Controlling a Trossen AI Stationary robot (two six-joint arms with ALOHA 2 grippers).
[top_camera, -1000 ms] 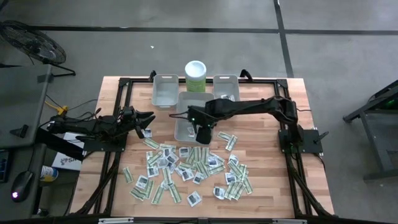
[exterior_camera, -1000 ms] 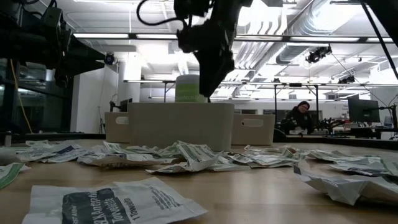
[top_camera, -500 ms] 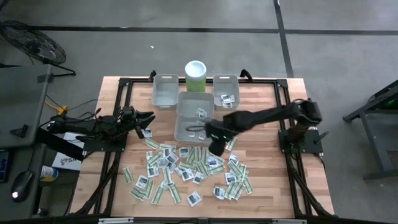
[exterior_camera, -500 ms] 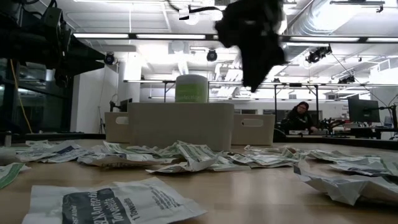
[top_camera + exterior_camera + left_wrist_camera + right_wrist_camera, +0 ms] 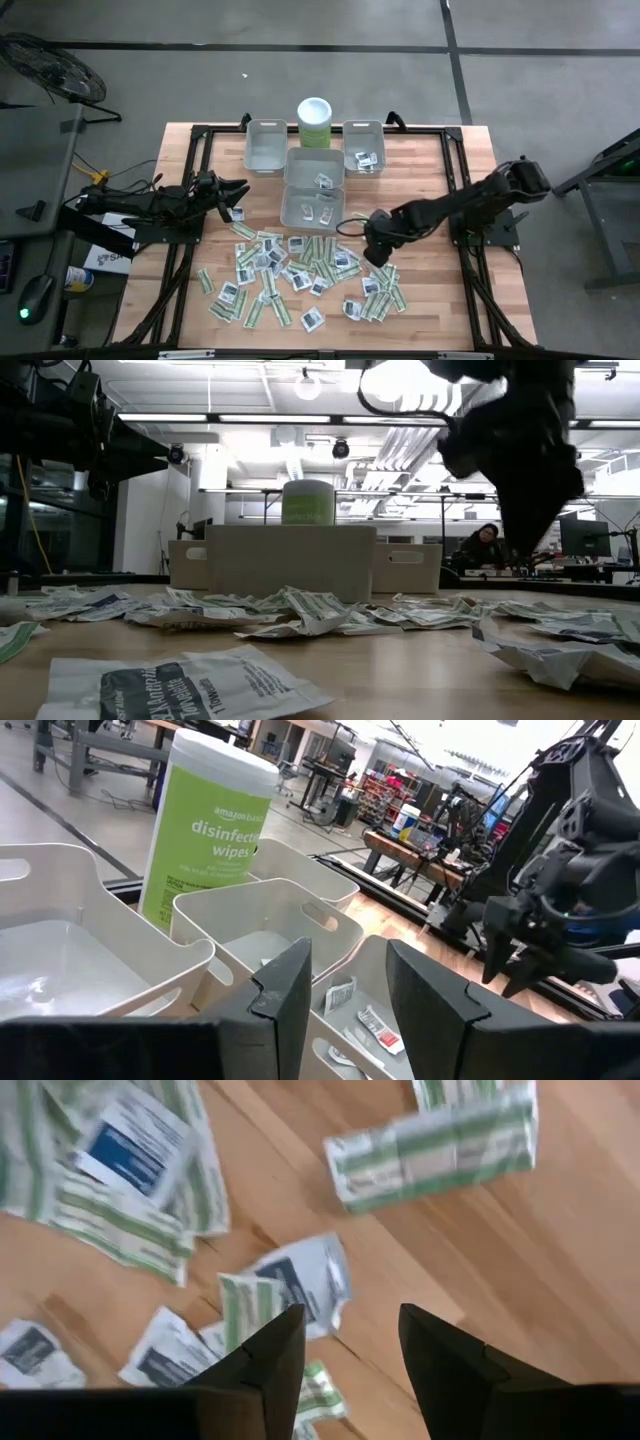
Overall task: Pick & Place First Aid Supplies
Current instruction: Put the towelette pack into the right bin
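The first aid supplies (image 5: 300, 270) lie scattered flat on the wooden table's near half: narrow green-white strips and small white squares with dark print. A few more lie in the grey bins (image 5: 312, 205). My right gripper (image 5: 378, 248) hangs open above the right side of the pile, pointing down, with nothing between its fingers; its wrist view shows packets (image 5: 290, 1285) below the gripper (image 5: 350, 1350). My left gripper (image 5: 238, 190) waits at the table's left, level and open (image 5: 345, 990), facing the bins.
Several grey bins stand at the far middle: one at the left (image 5: 266, 145), one at the right (image 5: 363, 147) holding packets, two in the middle (image 5: 316, 167). A green white-lidded wipes canister (image 5: 314, 122) stands behind them. A person (image 5: 485, 545) sits beyond the table.
My right gripper has swung from above the middle bin toward the table's near right, sinking and rolling about its own axis, and now hangs over the right side of the packet pile. The packets have stayed where they were.
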